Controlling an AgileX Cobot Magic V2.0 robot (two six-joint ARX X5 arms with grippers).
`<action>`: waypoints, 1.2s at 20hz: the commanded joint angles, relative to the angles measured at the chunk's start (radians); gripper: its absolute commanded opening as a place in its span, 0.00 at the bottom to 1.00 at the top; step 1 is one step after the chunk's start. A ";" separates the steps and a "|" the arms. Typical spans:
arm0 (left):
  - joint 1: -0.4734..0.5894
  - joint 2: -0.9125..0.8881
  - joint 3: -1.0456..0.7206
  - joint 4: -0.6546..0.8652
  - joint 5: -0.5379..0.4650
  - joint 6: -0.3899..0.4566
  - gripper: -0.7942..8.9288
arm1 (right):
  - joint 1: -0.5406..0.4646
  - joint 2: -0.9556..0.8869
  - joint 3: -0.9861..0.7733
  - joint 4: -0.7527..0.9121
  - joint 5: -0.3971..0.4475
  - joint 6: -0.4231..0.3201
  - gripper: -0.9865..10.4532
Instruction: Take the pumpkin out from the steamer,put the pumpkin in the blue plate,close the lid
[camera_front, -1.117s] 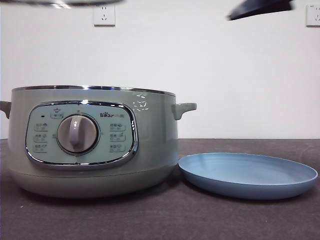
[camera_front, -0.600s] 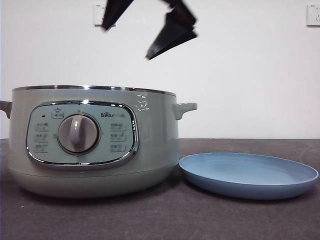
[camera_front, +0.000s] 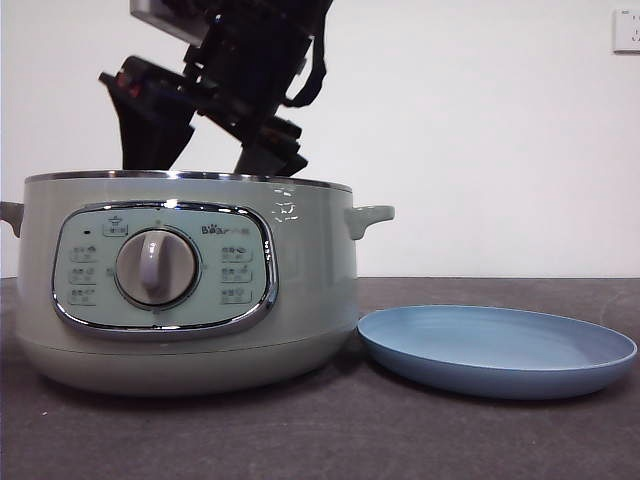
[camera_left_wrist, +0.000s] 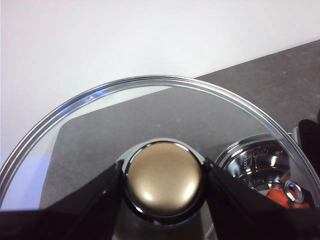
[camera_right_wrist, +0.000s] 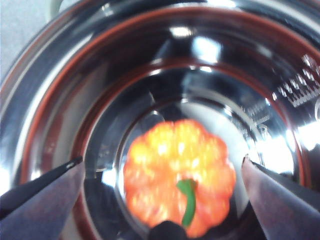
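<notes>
Left end effector (camera_left_wrist: 164, 181): closed on the round golden-looking knob of the domed glass lid (camera_left_wrist: 125, 115) with chrome rim, lid held clear of the pot, above the dark grey surface (camera_front: 330, 430). Right end effector (camera_right_wrist: 162, 165): spread wide, nothing gripped, lowered into the mouth of the large round sage-green steamer (camera_front: 185, 280) at the left of the front view, one jaw on each side of the small orange-red pumpkin (camera_right_wrist: 179, 176) with green stem, neither touching it. Pumpkin upright on the shiny metal floor of the steamer. Further right, just beside the steamer, wide shallow light-blue plate (camera_front: 497, 350) lying flat on the surface.
</notes>
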 joint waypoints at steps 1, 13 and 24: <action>0.000 -0.010 0.021 0.042 -0.006 0.012 0.07 | 0.000 0.045 0.002 0.020 0.001 -0.008 0.59; 0.000 -0.007 0.021 0.039 0.003 0.012 0.07 | -0.021 -0.077 0.002 -0.043 0.010 -0.007 0.08; 0.000 0.109 0.021 0.153 0.135 0.012 0.07 | -0.414 -0.336 -0.121 -0.526 0.011 0.193 0.08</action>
